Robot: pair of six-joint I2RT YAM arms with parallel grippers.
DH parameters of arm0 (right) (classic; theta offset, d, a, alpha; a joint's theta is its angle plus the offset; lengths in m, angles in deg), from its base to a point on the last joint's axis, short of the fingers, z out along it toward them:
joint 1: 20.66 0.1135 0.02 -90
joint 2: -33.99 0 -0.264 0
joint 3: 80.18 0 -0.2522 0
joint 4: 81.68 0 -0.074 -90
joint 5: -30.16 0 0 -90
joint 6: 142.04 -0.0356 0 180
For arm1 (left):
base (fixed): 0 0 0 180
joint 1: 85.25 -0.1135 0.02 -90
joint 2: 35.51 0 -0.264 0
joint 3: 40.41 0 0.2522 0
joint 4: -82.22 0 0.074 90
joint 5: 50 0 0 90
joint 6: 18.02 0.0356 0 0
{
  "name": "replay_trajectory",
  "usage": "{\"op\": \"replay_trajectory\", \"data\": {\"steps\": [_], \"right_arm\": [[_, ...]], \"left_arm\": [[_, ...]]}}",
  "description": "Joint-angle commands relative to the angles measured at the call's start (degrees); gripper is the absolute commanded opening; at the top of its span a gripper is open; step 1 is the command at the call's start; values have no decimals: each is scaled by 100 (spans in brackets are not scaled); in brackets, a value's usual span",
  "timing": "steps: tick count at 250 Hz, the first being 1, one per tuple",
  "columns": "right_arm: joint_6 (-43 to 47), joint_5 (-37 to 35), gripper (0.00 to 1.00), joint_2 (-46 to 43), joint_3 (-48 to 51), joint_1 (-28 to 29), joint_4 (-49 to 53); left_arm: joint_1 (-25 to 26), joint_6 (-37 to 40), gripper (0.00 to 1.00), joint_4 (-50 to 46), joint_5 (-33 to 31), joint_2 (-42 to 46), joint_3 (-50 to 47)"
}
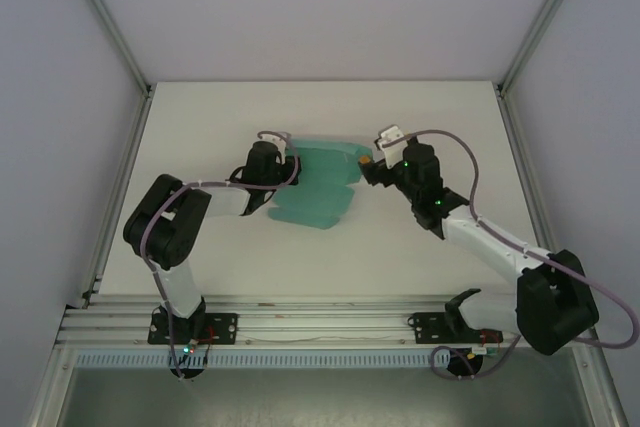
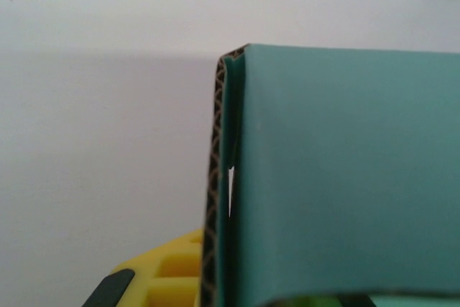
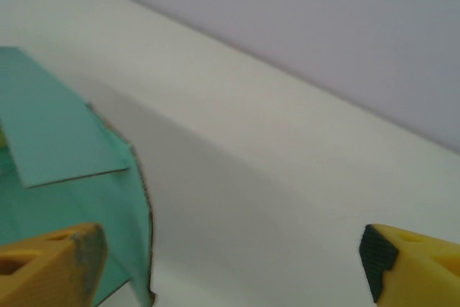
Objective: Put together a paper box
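Looking down from the top camera, I see the plain white table (image 1: 200,247) with the teal-green corrugated card paper box (image 1: 322,187) near its middle, a partly folded sheet lying between my two arms. The left gripper (image 1: 287,169) sits at the sheet's left edge, the right gripper (image 1: 370,165) at its right edge. On the left wrist camera a folded panel stands upright close to the lens, one yellow finger (image 2: 169,271) just beside its corrugated edge. The other finger is hidden, so I cannot tell whether that pincer is clamped. On the right wrist camera the fingers are spread wide apart, gripping nothing, the card beside one of them.
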Motion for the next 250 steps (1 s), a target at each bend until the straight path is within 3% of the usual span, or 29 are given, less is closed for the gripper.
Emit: {"op": "replay_trajectory", "data": {"steps": [1, 36, 82, 114, 159, 169, 187, 214, 250], "right_arm": [[-973, 956, 80, 129, -348, 2, 718], [-1165, 727, 45, 300, -448, -6, 638], [-1144, 978, 17, 199, -315, -8, 477], [-1139, 986, 0, 130, -240, 5, 478], [-1199, 791, 0, -75, -148, 14, 437], [-1193, 746, 0, -108, -138, 28, 458], [-1219, 762, 0, -147, -122, 56, 459], [-1233, 750, 0, -148, -132, 116, 486], [-1165, 797, 0, -45, -148, 165, 425]], "left_arm": [[0, -255, 0, 155, 503, 204, -17], [-6, -303, 0, -18, 496, 235, 84], [10, -310, 0, -332, 34, 167, 250], [11, -513, 0, -749, -615, 9, 509], [14, -683, 0, -1361, -1550, -215, 795], [13, -737, 6, -1614, -1795, -279, 918], [11, -890, 6, -1909, -2160, -385, 1055], [20, -1163, 0, -2696, -2792, -550, 1433], [41, -1178, 0, -3122, -2661, -758, 1772]]}}
